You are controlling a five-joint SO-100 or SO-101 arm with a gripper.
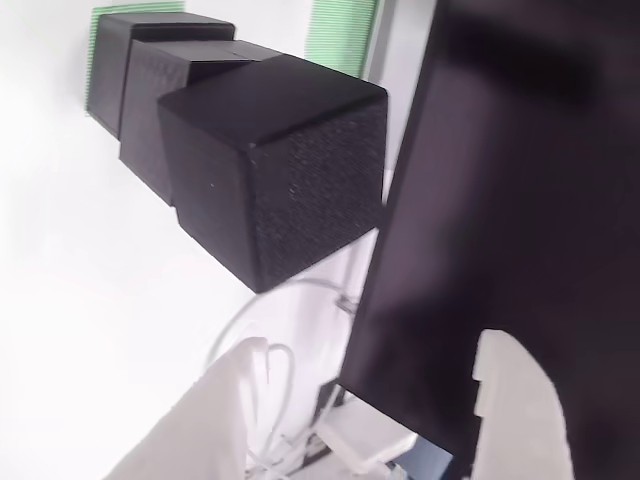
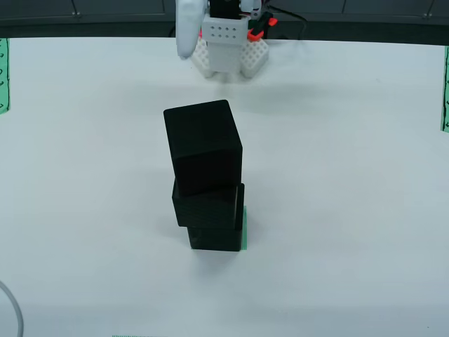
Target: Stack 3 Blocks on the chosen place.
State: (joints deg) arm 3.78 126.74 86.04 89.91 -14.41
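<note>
Three black blocks stand stacked in the middle of the white table: the bottom block, the middle block and the top block, which is twisted and offset toward the left. A sliver of the green striped chosen place shows at the stack's base. The wrist view shows the stack sideways, with the top block nearest and the chosen place behind it. My gripper is open, holds nothing, and is well apart from the stack. The arm sits folded at the table's far edge.
Green striped strips lie at the left edge and right edge of the table. A white cable curls at the near left corner. In the wrist view a dark panel covers the right side, with white cables below.
</note>
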